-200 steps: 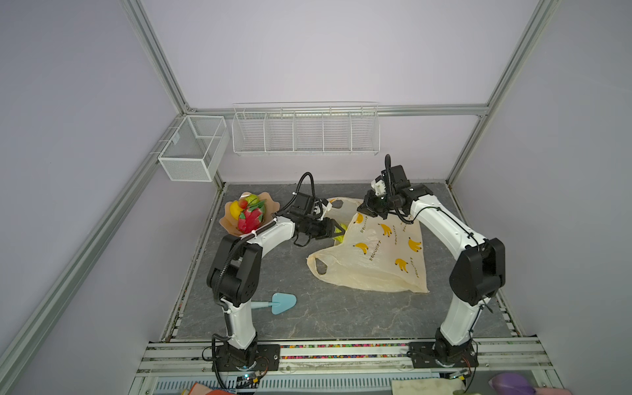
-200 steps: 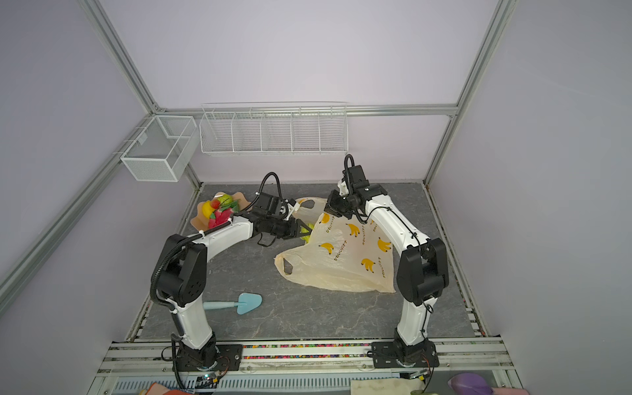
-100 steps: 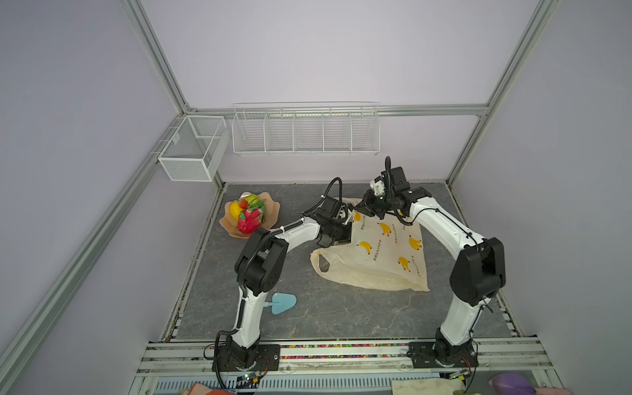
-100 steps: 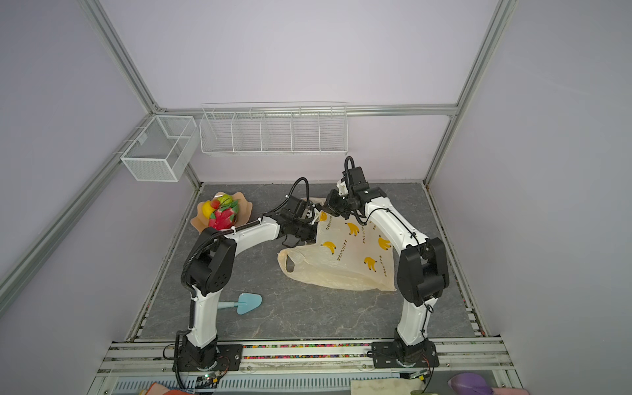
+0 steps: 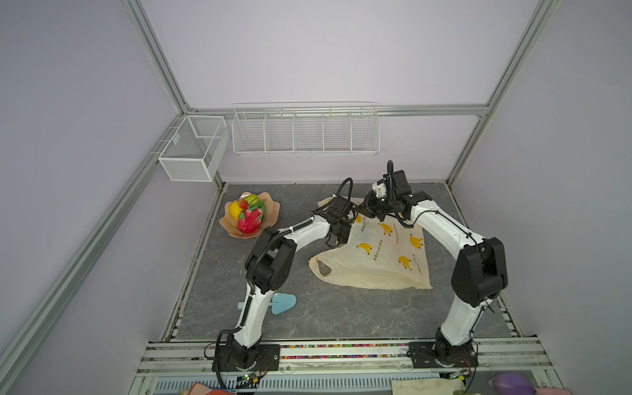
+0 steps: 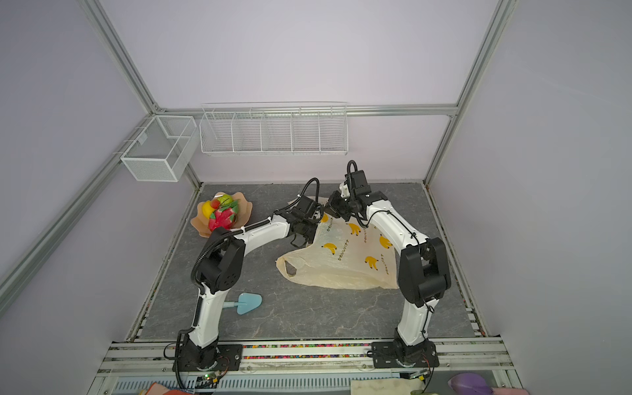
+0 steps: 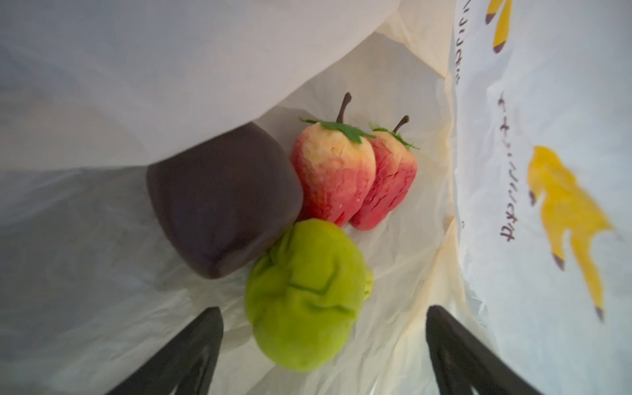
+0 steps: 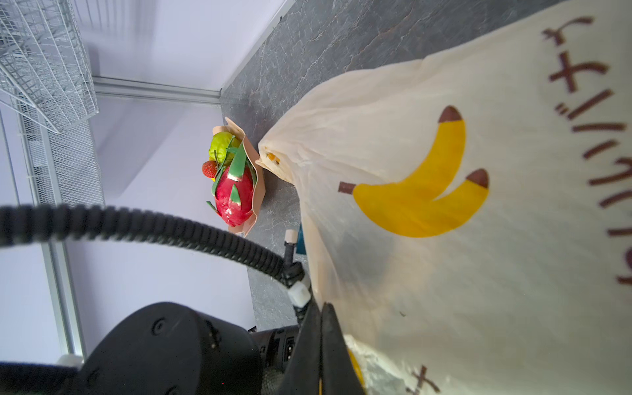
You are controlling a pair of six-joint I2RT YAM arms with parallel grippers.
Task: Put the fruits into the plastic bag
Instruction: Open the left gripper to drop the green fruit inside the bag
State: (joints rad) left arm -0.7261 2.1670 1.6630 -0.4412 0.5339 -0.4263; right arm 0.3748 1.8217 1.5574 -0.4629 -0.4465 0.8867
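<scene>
Inside the bag [image 7: 393,85], two strawberries [image 7: 333,178] lay side by side and touching. Their long axes were parallel, with stems pointing away from the left fingers [image 7: 191,355] and tips toward a green fruit [image 7: 304,301]. A dark brown piece [image 7: 222,201] pressed against the nearer strawberry and the green fruit. The green fruit sat just ahead of the left fingers, which stood wide apart and gripped nothing.

In both top views the bag [image 5: 383,260] lay on the bench [image 5: 307,318] right of centre. Its long axis ran from the handle loops at left across to the closed bottom end at right. The right fingers [image 8: 321,345] were closed on the bag's edge, pinching the film and holding it up.

The remaining fruits were piled in the dish [image 5: 272,219] at upper left, well apart from the bag. The dragon fruit [image 5: 251,219] was in front there, with its green scales toward the back wall.

The left arm [image 5: 301,232] rose from its base at lower left, bent at the elbow, and reached right, its fingers [image 5: 334,241] angled down into the bag's mouth. The right arm [image 5: 444,222] arched from lower right over the bag's right edge, its wrist toward upper centre.
</scene>
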